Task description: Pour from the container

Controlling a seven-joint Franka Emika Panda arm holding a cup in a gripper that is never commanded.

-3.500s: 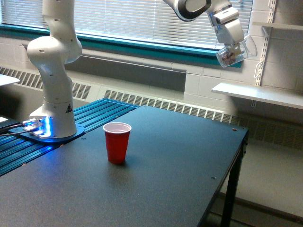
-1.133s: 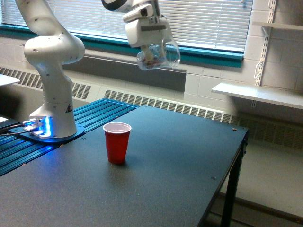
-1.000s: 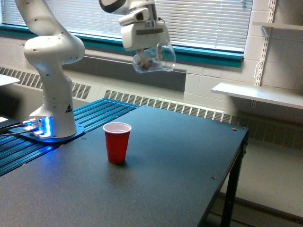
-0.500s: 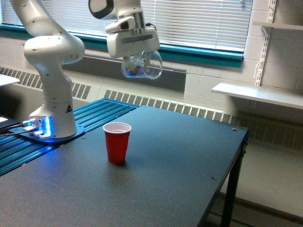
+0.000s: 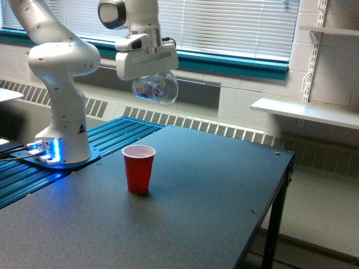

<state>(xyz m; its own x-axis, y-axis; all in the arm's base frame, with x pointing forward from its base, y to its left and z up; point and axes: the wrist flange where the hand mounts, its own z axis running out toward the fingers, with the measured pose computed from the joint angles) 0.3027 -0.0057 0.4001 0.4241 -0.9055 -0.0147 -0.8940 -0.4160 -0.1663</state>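
Observation:
The clear plastic container [image 5: 155, 88] hangs high above the black table [image 5: 185, 213], tipped on its side, with small brownish-pink bits showing through its wall. My gripper [image 5: 147, 77] is shut on it from above. A red cup [image 5: 138, 168] with a white inside stands upright on the table, below the container and slightly toward the exterior view's left. Nothing is falling from the container.
The arm's white base [image 5: 63, 129] stands on a blue ribbed platform [image 5: 84, 159] at the exterior view's left. A white shelf [image 5: 305, 112] juts from the wall at the right. The table's right edge [image 5: 269, 207] drops to the floor.
The arm has carried the container from the far upper right leftward to above the red cup. The red cup has not moved.

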